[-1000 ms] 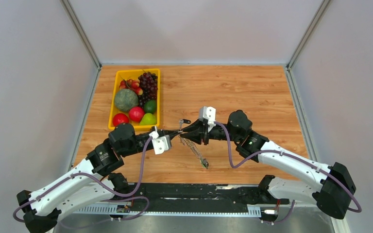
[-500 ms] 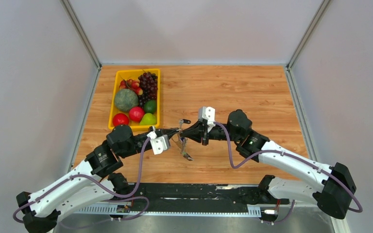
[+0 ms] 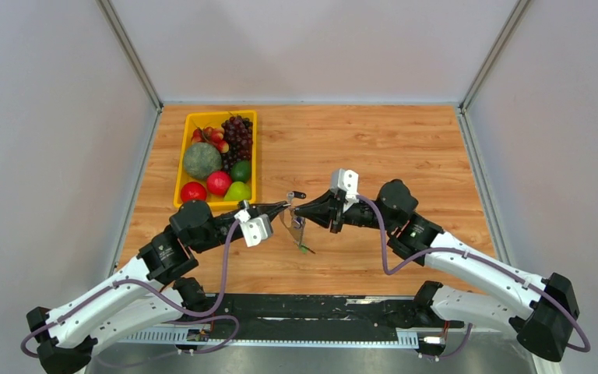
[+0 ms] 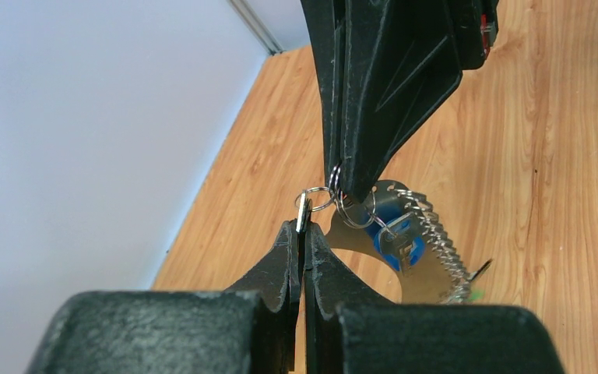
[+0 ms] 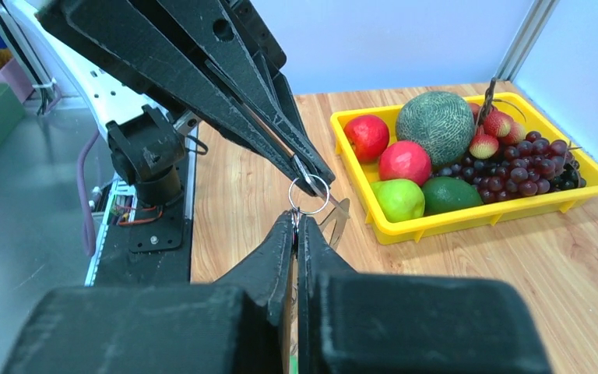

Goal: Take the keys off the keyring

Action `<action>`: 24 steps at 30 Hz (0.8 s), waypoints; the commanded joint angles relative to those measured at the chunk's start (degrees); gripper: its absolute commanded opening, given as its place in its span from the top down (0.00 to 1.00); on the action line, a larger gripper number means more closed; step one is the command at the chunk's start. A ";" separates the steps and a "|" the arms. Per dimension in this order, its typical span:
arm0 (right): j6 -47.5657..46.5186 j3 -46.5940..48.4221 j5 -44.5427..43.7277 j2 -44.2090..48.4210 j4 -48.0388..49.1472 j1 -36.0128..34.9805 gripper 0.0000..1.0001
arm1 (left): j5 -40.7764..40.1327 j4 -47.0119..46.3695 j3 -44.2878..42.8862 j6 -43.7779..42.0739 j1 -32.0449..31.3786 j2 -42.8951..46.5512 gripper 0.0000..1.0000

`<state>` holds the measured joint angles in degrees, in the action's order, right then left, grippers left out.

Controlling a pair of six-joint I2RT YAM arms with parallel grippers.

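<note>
We find bench open 12 to 3 o'clock; yellow fruit tray blocks 10 o'clock; left arm, right arm fill 4 to 8 o'clock.

You cannot count the keys from the top view: too small. In the left wrist view the top edge cuts off the right gripper, and the keyring partly covers a blue key head. In the right wrist view its own jaws hide what hangs below the small ring.
</note>
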<state>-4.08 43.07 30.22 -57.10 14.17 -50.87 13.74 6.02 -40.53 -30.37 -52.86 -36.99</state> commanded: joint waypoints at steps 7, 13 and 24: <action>9.78 -4.34 -3.19 3.62 17.95 0.09 1.00 | 4.76 -1.12 0.16 -1.18 -0.33 -1.89 1.00; 6.66 -3.72 -3.76 4.95 11.55 0.09 0.71 | 2.80 -1.21 0.11 -1.43 -0.47 -1.20 1.00; -0.12 -1.58 -3.17 5.00 1.06 0.09 0.65 | 3.33 -1.29 0.09 -1.63 -0.44 -0.36 1.00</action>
<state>-1.28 38.83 27.09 -52.86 17.50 -50.83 15.99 7.09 -40.01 -31.24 -53.12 -38.46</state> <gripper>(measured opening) 0.369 0.020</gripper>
